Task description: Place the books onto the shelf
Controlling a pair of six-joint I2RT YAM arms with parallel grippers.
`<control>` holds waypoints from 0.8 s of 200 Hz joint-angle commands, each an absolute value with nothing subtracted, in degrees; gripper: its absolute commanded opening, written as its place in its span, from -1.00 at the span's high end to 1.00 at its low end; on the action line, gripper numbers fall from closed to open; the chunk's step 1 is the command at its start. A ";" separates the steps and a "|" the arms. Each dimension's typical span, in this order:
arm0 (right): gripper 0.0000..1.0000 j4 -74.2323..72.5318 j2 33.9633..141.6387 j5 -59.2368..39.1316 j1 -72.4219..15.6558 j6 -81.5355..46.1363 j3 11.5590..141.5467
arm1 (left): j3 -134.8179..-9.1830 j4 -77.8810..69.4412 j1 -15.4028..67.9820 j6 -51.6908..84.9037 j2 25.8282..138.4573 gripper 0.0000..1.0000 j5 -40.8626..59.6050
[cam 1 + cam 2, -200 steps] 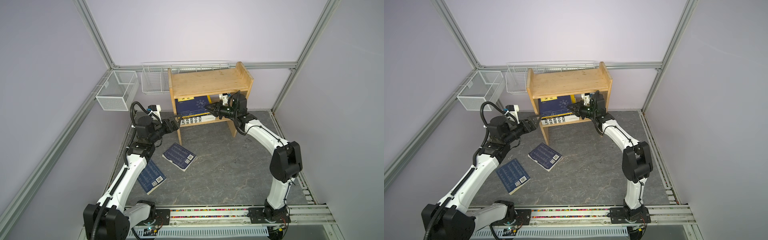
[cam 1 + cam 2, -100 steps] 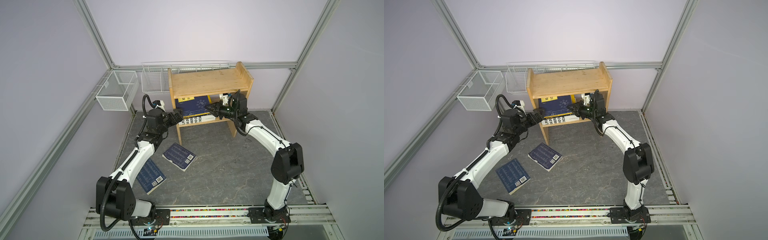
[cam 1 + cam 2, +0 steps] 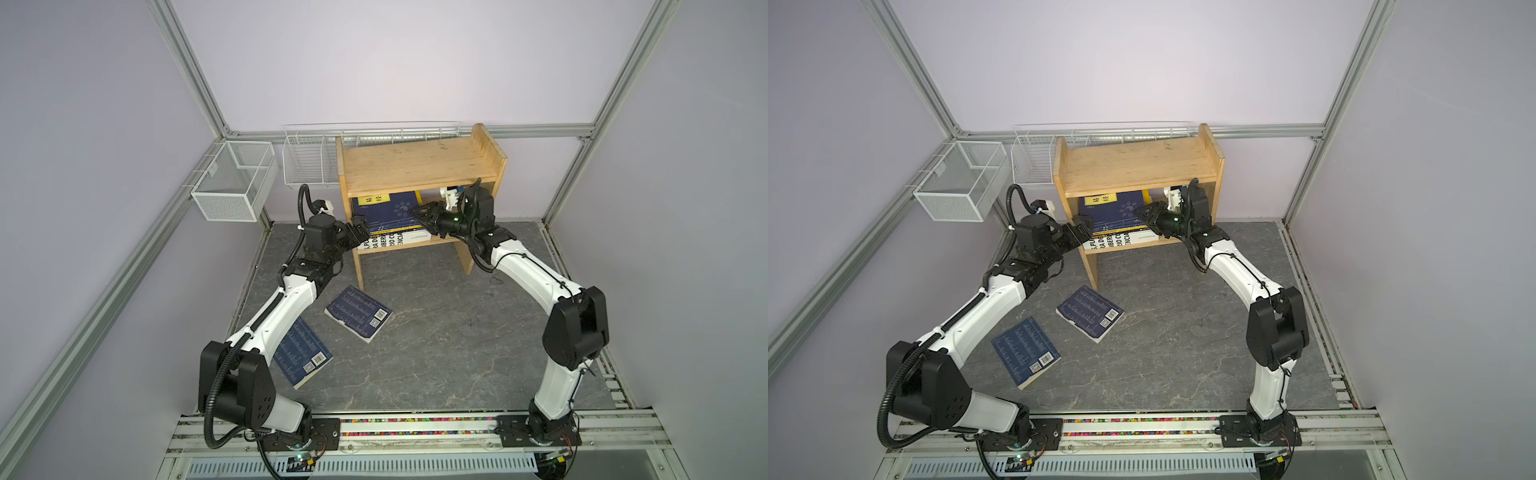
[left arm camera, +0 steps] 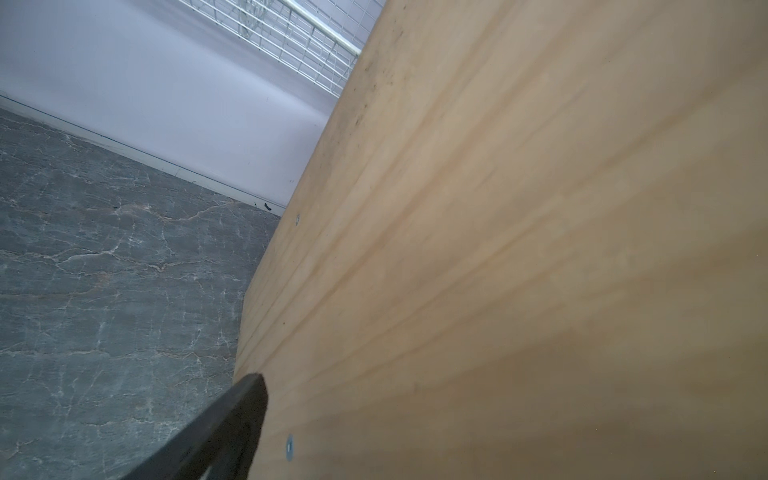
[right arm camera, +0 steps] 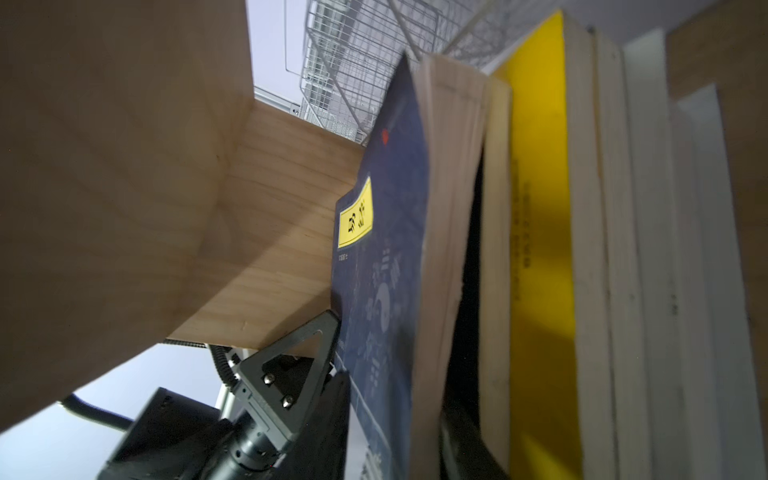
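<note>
The change is on the left. Our left claw (image 3: 360,231) has swung in from out beside the shelf (image 3: 419,166) and now sits at the front edge of its left side panel (image 4: 498,249), jaws wide apart and holding nothing. In the left wrist view one finger (image 4: 232,428) lies along the panel's outer face. In the right wrist view the other finger (image 5: 299,357) shows on the inner side, just touching the cover of the navy book (image 3: 384,208).

Our right claw (image 3: 422,214) stays at that book's opposite end inside the lower tier. We cannot tell whether its jaws press the book or have let go. The navy book rests tilted on the stack there, with a dark gap between it and the yellow book (image 5: 540,249), and the white book (image 3: 384,244) lies at the bottom.

We judge this book nearly placed, and the left claw come to steady or square it. A second navy book (image 3: 358,312) and a third navy book (image 3: 303,358) lie where they were, flat on the desk (image 3: 457,340) before the shelf, so the task is well short of done.
</note>
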State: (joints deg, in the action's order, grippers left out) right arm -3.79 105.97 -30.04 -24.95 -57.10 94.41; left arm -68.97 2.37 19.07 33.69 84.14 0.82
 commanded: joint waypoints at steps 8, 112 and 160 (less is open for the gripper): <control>0.10 -0.59 102.73 -24.23 -25.22 -51.19 94.26 | -69.61 7.73 18.77 33.75 85.86 -0.92 -2.77; -0.11 5.41 99.32 -16.34 -26.17 -39.25 95.71 | -69.71 3.95 18.72 35.12 85.55 -0.92 0.65; -0.22 -2.96 97.94 -20.28 -26.90 -37.48 92.11 | -65.40 -10.49 18.77 33.79 79.42 -0.99 13.82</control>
